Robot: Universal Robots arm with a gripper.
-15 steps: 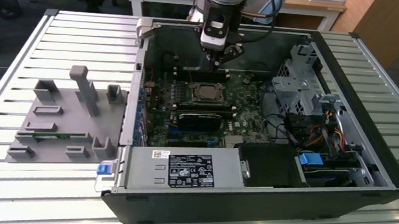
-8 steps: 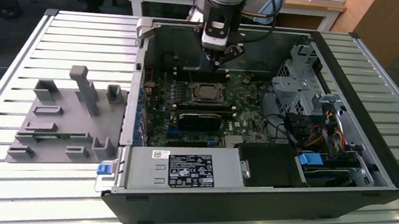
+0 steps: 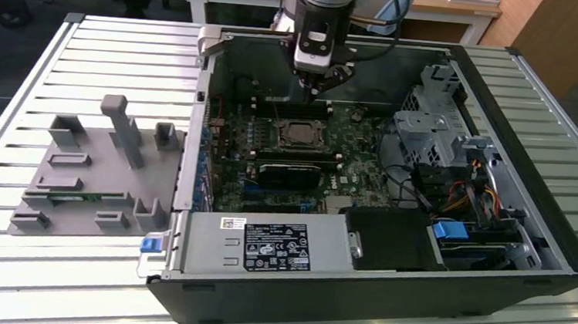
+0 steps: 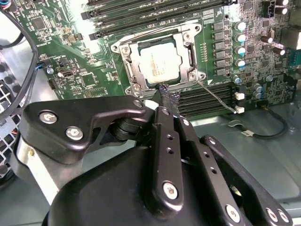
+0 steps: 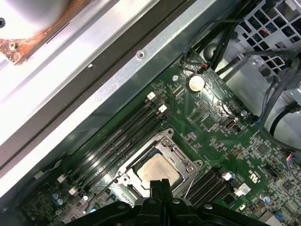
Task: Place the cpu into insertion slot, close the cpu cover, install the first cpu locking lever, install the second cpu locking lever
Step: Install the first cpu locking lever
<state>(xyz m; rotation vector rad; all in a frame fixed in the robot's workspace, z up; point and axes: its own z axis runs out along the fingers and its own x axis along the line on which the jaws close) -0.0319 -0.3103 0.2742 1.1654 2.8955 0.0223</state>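
- The arm (image 3: 322, 2) comes straight down into the open computer case (image 3: 361, 291), which lies on a table (image 3: 12, 264) made of slats.
- The gripper (image 3: 319, 87) points down at the green board (image 3: 357, 148). It hangs just past the far side of the insertion slot (image 4: 149, 84), over the long black slots (image 3: 293, 107).
- In both wrist views its two fingers (image 4: 162, 136) are pressed together to one thin tip, and I see nothing between them.
- In the second wrist view that tip (image 4: 164, 96) sits right at the edge of the slot. I cannot tell if it touches.
- The cpu (image 4: 157, 63) lies flat in the slot, shiny side up. In the first wrist view the cpu (image 5: 157, 172) shows just in front of the gripper (image 5: 160, 184).
- The cpu cover (image 4: 184, 52) lies down flat around the chip, like a picture frame.
- A thin metal lever (image 4: 216, 96) sticks out from one corner of the slot and slants over the black slots beside it.
- A grey tray (image 3: 92, 170) sits on the table at the exterior view's left, beside the case.
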